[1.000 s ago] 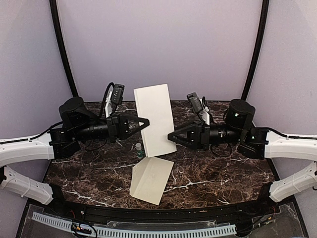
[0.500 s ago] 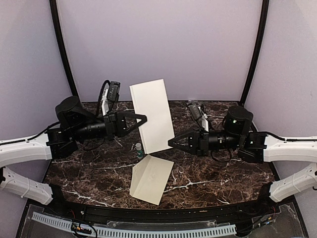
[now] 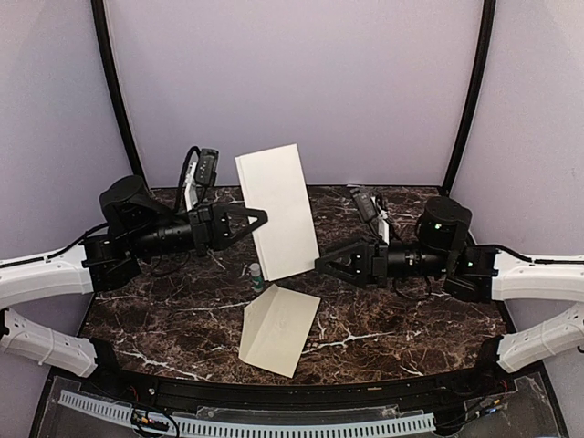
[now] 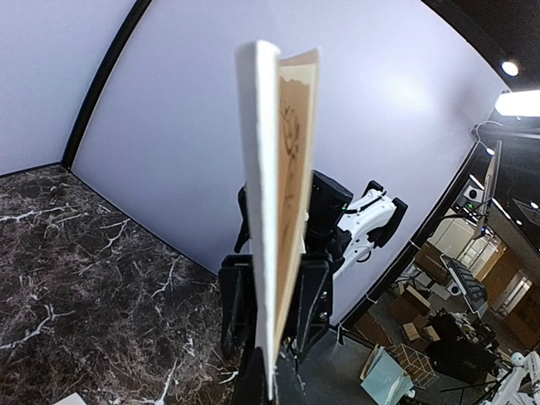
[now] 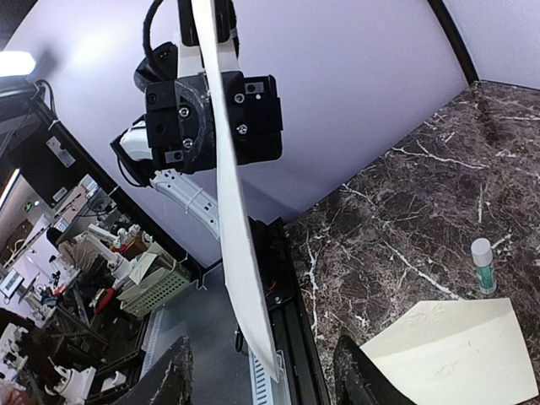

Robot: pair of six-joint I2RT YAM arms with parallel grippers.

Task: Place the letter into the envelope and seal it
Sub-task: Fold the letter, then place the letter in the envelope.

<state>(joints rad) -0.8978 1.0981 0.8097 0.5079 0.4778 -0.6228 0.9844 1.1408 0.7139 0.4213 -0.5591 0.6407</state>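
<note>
Over on the left, the left arm (image 3: 155, 237) reaches in above the table (image 3: 411, 319), its jaws clamped tight on the left edge of the letter (image 3: 278, 210). The sheet is up in the air, standing almost on end over the middle of the table towards the back edge, top leaning a touch left. From above only its pale back shows. The left wrist view catches it edge-on (image 4: 287, 211): folded, white outside, tan inside with dark print.

Just under the letter's lower end, a small glue stick (image 3: 256, 274) stands upright on the table. In front of that, near the middle of the front edge, the envelope (image 3: 278, 328) lies flat, cream and skewed.

On the right, the right arm (image 3: 438, 255) points left, its jaws parted about halfway, tips just beside the letter's lower right corner. In its wrist view the letter's bottom edge (image 5: 245, 287) hangs between them, touching neither.
</note>
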